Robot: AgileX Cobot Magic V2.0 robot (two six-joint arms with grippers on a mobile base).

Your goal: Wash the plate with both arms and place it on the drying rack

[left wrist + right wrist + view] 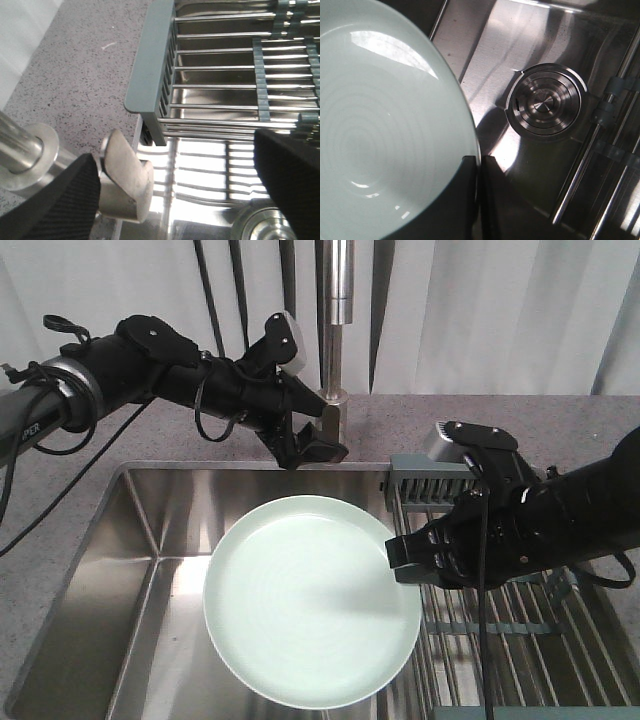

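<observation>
Your right gripper [398, 560] pinches the mint plate [310, 600] by one rim edge, holding it over the sink [140, 520] just beside the drying rack [520, 625]. Your left gripper [312, 446] stands open beside the faucet lever [127, 175]. Risk: a thin edge grip on a glossy surface. Water could tilt or slip the plate.

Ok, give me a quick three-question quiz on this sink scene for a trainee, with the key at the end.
1. True or false: the plate lies flat on the drying rack.
2. Fill in: the left gripper, by the faucet lever, has its jaws ____.
3. What grips the plate's rim? A) left gripper B) right gripper C) neither
Key: 1 false; 2 open; 3 B.
</observation>
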